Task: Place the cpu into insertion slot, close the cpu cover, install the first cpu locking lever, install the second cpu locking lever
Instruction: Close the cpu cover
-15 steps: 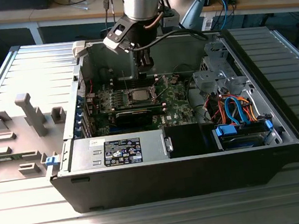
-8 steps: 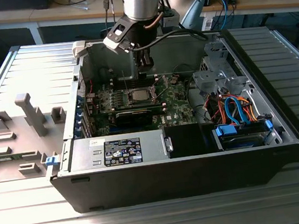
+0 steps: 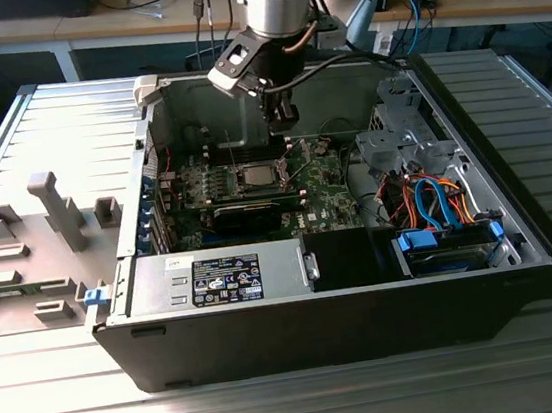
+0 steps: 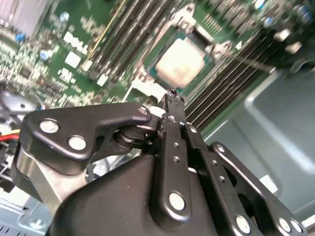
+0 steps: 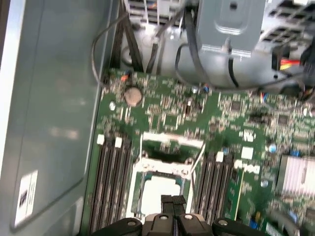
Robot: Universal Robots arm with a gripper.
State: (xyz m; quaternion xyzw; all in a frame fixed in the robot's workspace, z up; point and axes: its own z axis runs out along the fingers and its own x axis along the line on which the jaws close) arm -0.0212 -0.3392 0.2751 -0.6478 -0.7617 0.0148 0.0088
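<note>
The small flat square silvery-grey chip (image 3: 257, 177), seated in the dark metal-framed socket (image 4: 145, 78), could be scratched or shifted if the black gripper (image 3: 283, 120), jaws clenched on nothing just above it, came down skewed; it lies flat, metal top upward, and being square shows no long axis.

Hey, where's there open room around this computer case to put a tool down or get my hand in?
There is bare ribbed table in front of the case, and more on the exterior view's right. Inside it is crowded: the gripper hangs over the cpu, and cables tangle above the blue-framed drive.
</note>
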